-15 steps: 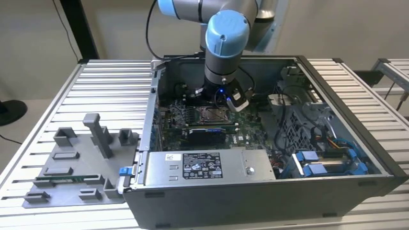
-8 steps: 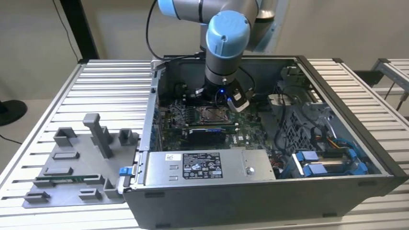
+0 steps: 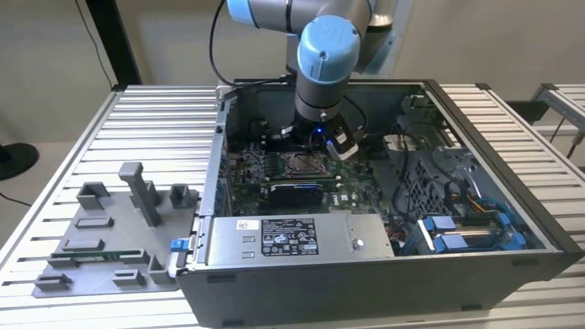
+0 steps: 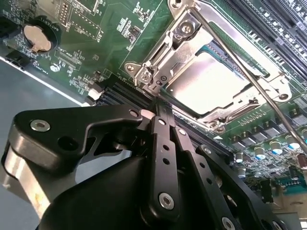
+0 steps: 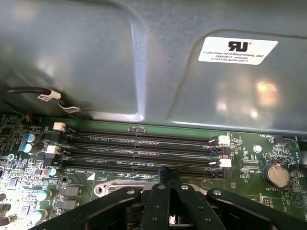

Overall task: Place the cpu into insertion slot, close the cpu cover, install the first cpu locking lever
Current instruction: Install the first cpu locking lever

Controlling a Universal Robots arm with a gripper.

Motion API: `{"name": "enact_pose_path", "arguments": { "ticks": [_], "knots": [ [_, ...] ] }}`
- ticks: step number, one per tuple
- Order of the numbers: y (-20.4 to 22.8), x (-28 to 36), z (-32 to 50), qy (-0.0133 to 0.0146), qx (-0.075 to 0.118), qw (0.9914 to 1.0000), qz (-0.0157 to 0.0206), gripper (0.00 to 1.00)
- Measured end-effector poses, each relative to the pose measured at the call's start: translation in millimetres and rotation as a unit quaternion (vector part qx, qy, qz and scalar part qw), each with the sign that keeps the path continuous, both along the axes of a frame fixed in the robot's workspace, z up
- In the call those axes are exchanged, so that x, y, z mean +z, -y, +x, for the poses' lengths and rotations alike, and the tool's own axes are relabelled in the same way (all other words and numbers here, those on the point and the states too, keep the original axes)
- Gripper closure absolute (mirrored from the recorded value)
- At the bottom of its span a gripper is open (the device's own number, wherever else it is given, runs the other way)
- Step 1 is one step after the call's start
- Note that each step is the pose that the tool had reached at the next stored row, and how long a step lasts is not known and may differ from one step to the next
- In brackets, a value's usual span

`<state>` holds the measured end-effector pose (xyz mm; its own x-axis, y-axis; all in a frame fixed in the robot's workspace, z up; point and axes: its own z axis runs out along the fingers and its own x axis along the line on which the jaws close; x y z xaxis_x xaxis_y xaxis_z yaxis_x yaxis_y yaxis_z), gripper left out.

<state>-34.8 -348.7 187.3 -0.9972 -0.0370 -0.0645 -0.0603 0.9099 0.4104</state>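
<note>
My gripper [image 4: 160, 106] is down low over the board. Both wrist views show my two black fingers pressed together at the tips, and I can see nothing pinched between them. Those tips sit just beside the near corner of the cpu cover [image 4: 168, 52], right at its small metal tab, though I can't tell if they touch it. The cover is lying flat, framing the cpu [image 4: 211, 81], whose silvery top shines through the opening. So the chip is seated in the insertion slot [image 3: 300, 163] and the cover is shut over it, and I'd call those two steps done. A thin locking lever [image 4: 240, 67] runs as a bare rod along the far side of the cover. I can't make out whether it is hooked under its catch, so I'd judge the lever step unfinished or at least unconfirmed. Around the socket is the green motherboard [image 4: 96, 38], with a coin battery [image 4: 37, 37] off to one side. The long memory slots [image 5: 144, 143] lie just past my fingertips, and the grey computer case [image 3: 494, 267] walls it all in.
</note>
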Motion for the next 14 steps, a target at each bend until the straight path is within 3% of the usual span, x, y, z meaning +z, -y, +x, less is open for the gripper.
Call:
{"name": "enact_pose_path", "arguments": {
  "ticks": [6, 9, 14],
  "knots": [
    [-0.2, 1.3, 0.3, 0.0004, 0.000, 0.99999, 0.0043, 1.00],
    [0.2, 4.4, 0.2, 0.0000, 0.000, 0.99999, 0.0044, 1.00],
    [0.3, 18.8, -0.2, 0.0000, 0.000, 0.99998, 0.0055, 1.00]
  ]
}}
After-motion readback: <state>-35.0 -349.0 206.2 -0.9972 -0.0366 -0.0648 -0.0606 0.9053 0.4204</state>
